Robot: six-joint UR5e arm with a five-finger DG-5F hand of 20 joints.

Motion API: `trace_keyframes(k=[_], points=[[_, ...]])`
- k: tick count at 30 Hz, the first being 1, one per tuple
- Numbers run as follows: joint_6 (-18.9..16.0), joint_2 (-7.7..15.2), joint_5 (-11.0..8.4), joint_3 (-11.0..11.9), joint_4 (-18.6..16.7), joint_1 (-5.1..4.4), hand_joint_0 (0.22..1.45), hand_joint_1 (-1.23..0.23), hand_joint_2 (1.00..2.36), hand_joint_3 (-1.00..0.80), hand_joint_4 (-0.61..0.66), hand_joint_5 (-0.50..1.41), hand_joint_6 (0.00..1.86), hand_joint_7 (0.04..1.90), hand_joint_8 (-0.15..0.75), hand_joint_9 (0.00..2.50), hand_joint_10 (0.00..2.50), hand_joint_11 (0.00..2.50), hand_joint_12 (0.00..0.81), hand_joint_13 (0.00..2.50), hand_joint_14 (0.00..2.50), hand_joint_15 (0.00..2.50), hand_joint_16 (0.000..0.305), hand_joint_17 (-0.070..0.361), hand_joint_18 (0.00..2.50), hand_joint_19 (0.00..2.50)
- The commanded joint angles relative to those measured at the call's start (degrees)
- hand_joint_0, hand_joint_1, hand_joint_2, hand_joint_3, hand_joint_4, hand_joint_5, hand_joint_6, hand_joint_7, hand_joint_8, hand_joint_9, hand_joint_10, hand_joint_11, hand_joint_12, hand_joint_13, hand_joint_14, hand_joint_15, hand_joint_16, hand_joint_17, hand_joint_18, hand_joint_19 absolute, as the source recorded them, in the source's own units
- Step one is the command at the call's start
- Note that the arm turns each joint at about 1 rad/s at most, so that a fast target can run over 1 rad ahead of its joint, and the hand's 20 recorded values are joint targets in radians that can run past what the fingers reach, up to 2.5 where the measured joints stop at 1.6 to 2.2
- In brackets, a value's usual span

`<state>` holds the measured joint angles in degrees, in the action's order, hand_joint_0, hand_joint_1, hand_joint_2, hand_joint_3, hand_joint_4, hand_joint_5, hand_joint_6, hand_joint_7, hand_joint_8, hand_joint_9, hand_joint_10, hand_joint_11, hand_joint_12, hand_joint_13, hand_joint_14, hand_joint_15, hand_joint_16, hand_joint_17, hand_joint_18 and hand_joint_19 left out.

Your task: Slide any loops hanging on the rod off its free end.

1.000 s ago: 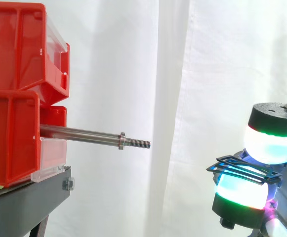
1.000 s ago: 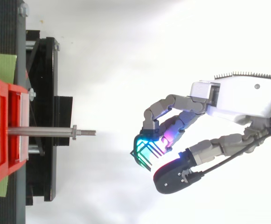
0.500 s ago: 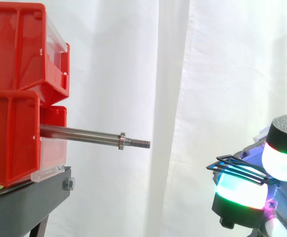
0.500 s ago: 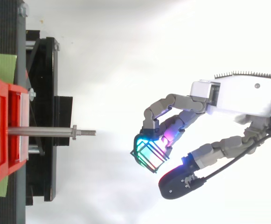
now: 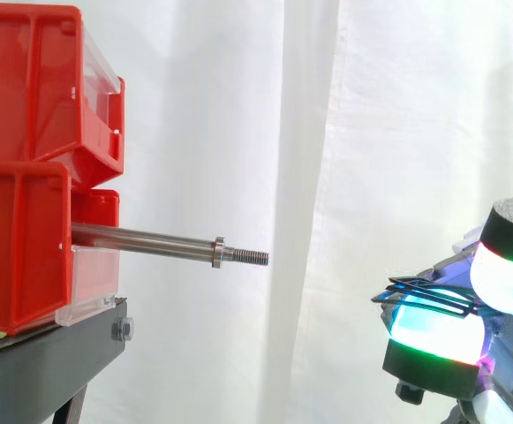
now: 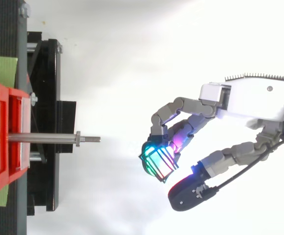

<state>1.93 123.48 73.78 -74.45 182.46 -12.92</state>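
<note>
- Since one second ago my thumb (image 5: pixel 508 269) has lifted off the loops (image 6: pixel 157 163) and swung aside; the rod (image 5: pixel 141 239) has not changed.
- My hand (image 6: pixel 244 100) is now unclamped: the thumb stands apart from the curled fingers, and nothing is pinched.
- The loops lie flat on one glowing finger pad (image 5: pixel 433 336), well apart from the rod's free end (image 5: pixel 252 257), out beyond it and lower than it.
- The rod sticks out level from the red bins (image 5: pixel 26 88) and is bare from the bins to its threaded tip.
- I judge the loops to be very light and rather stiff, thin dark frames of narrow bars.
- On the smooth, rounded pad they can probably slip or tip off with a small tilt.
- To hold them safely, I would pinch the bars of one side between thumb and finger pad, flat faces against the pads, with gentle force so that the bars do not bend.
- Count: several loops, one rod, one collar (image 5: pixel 219 252) on the rod just behind the thread, and no loops hanging on the rod.
- At least two red bins are stacked at the rod's fixed end.
</note>
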Motion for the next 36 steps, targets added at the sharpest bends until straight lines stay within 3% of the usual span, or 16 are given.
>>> trace_keyframes(k=[1, 5, 10, 17, 30, 36], points=[[0.00, 0.00, 0.04, 0.01, 0.00, 0.00, 0.52, -0.80, 1.00, -0.50, 0.17, -0.18, 0.86, 1.02, 0.324, 0.90, 0.01, 0.34, 0.335, 0.74, 0.00, 0.03, 0.047, 0.107, 0.79, 0.19], [0.00, 0.00, 0.04, 0.01, 0.00, 0.00, 0.51, -0.74, 1.00, -0.50, 0.18, -0.18, 0.86, 1.01, 0.331, 0.91, 0.01, 0.33, 0.337, 0.74, 0.00, 0.04, 0.048, 0.108, 0.79, 0.19], [0.00, 0.00, 0.04, 0.01, 0.00, 0.00, 0.60, -0.72, 1.00, -0.50, 0.15, -0.17, 0.84, 1.08, 0.320, 0.91, 0.01, 0.33, 0.322, 0.73, 0.00, 0.05, 0.045, 0.100, 0.77, 0.20], [0.00, 0.00, 0.04, 0.01, 0.00, 0.00, 0.64, -0.80, 1.01, -0.44, 0.09, -0.17, 0.86, 1.08, 0.315, 0.90, 0.01, 0.33, 0.319, 0.73, 0.00, 0.04, 0.044, 0.099, 0.76, 0.20], [-0.09, 0.00, 0.04, 0.01, 0.00, 0.18, 0.69, -0.90, 1.00, -0.50, 0.06, -0.18, 0.86, 1.10, 0.304, 0.89, 0.01, 0.34, 0.318, 0.73, 0.00, 0.03, 0.044, 0.098, 0.77, 0.20], [-0.09, -0.35, 0.04, 0.01, 0.70, 0.09, 0.64, -0.85, 1.00, -0.50, 0.13, -0.18, 0.87, 1.04, 0.309, 0.90, 0.01, 0.33, 0.317, 0.73, 0.00, 0.03, 0.044, 0.099, 0.77, 0.20]])
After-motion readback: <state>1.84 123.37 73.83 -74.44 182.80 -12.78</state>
